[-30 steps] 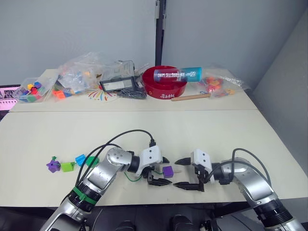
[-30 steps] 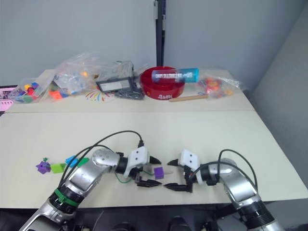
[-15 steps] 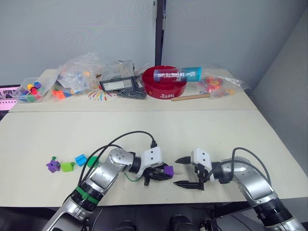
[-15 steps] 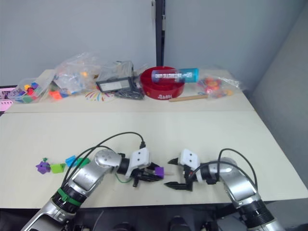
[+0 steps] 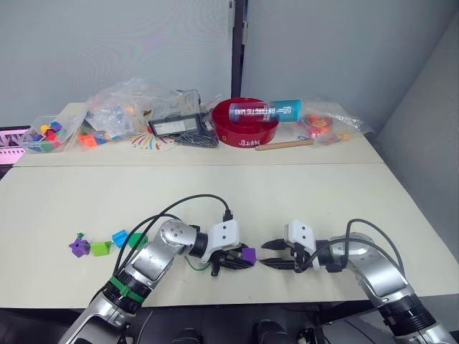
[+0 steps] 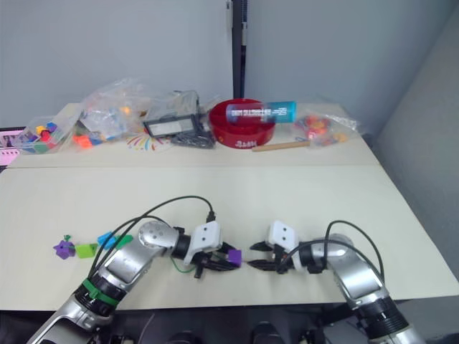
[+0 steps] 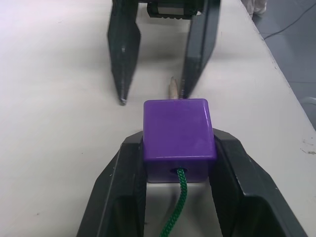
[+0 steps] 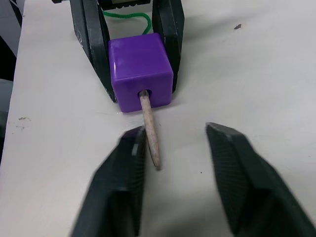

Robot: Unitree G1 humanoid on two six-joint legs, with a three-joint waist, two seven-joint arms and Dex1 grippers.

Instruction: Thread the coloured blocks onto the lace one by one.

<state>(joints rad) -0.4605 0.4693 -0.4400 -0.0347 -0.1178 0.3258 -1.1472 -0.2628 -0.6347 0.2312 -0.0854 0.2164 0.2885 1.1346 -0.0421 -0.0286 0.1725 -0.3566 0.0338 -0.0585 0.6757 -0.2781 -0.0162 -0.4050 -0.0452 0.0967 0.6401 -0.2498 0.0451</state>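
purple block (image 8: 140, 70), gripped by left end effector (image 7: 177, 163), seemingly faces clutter-free table (image 5: 215, 193).

On the far side of the table (image 5: 301, 193) I see a red bowl (image 5: 246, 131) with a blue tube (image 5: 264, 111) lying across its rim. Just beside the bowl there is a wooden stick (image 5: 285, 145). Left of the bowl stands a small black device (image 5: 174, 126), and behind it some clear plastic bags (image 5: 118, 107) with toy pieces. At the far left corner is a clear box (image 5: 47, 135) with coloured pieces inside.
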